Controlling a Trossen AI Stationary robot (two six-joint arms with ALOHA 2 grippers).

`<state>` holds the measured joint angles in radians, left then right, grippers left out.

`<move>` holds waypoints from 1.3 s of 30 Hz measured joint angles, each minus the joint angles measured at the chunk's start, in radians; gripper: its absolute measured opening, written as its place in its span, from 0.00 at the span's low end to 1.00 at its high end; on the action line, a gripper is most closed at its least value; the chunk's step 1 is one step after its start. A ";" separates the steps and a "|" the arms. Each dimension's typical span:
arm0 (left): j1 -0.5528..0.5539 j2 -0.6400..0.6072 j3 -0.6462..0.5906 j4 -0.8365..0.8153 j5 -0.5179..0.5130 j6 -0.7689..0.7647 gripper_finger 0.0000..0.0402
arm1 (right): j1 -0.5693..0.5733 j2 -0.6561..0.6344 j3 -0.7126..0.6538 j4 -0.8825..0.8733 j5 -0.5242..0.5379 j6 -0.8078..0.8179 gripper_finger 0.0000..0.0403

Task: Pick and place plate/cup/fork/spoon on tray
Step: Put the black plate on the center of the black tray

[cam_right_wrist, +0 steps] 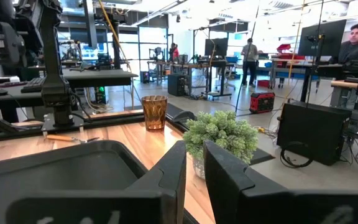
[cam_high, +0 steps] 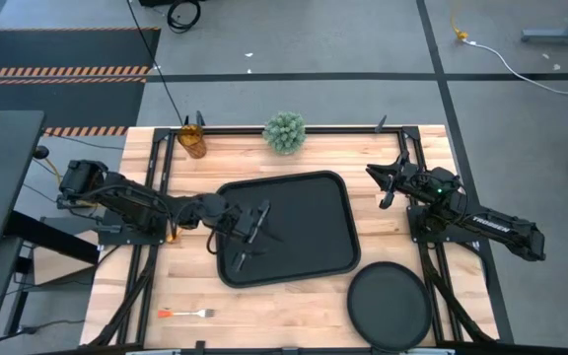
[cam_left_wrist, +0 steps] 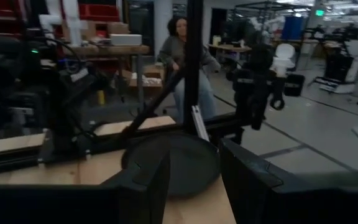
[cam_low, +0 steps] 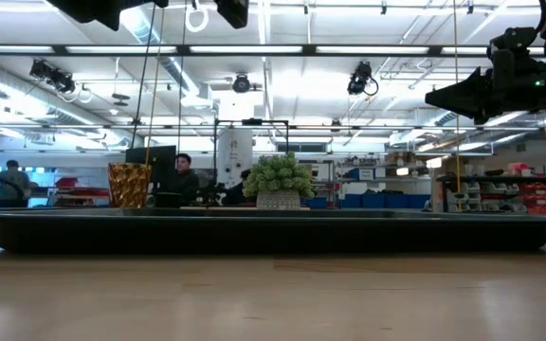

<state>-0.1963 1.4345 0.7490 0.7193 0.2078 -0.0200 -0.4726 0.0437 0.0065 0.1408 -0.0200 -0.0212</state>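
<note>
Two matte-black jointed arms, white lettering along the right arm's long link, a small green light by its wrist

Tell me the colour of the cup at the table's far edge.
Translucent amber-orange, with a faceted surface. The cup shows best in the right wrist view, standing upright on the wood.

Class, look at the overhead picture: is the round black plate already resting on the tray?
No, the plate lies on the bare wooden table beyond the tray, just off its corner.
</note>
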 joint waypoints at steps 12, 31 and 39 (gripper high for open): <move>-0.018 0.000 0.000 0.050 0.014 0.072 0.35 | 0.000 0.000 0.000 0.000 0.000 0.000 0.15; -0.013 0.000 0.000 0.010 0.014 0.107 0.35 | 0.000 0.000 0.000 0.000 0.000 0.000 0.15; 0.016 -0.003 0.000 -0.031 0.014 0.141 0.35 | 0.008 0.000 0.000 0.026 -0.044 0.323 0.15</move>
<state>-0.1802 1.4319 0.7490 0.6878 0.2222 0.1211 -0.4648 0.0433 0.0067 0.1663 -0.0636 0.3019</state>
